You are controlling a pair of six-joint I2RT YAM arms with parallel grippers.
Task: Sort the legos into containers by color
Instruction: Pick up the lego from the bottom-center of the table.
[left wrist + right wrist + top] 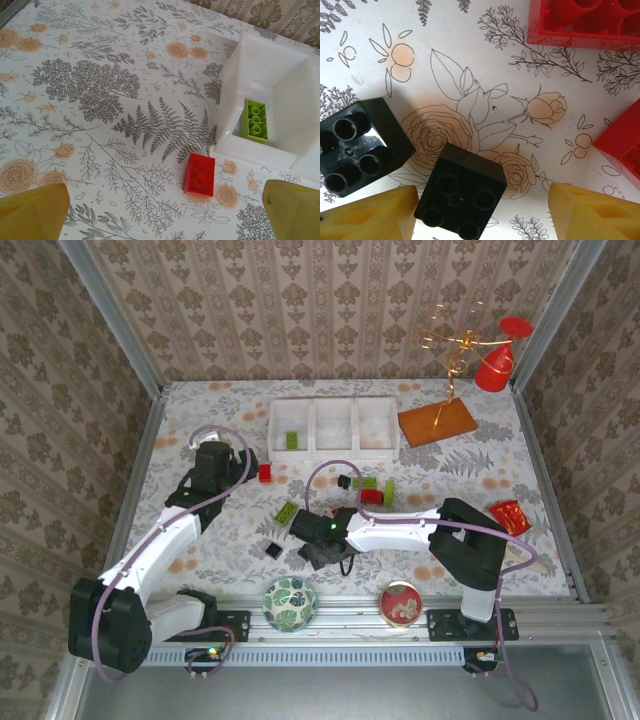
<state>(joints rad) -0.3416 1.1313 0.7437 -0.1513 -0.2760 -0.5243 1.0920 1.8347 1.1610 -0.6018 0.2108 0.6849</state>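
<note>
one lime brick (256,119) lies in the tray's (260,50) end compartment; the other bricks seen wait on the bench (100,75). left fingers (35,212) spread open, a red brick (199,174) just ahead between them. right fingers (590,212) open, straddling a black cube (462,197).

The far left of the table (215,405) is bare cloth, free for a pass. Between the left gripper's (165,220) spread fingers (35,212) lies a red brick (199,173) with room on both flanks, but the tray (232,75) corner stands just beyond it (a green brick (255,119) lies along that compartment's wall). Under the right gripper (482,217), a black brick (461,192) crowds one finger (370,215), leaving cloth open toward the other; a second black brick (360,145) and red bricks (585,22) hem the rest. Two bowls (290,602) line the near edge.
</note>
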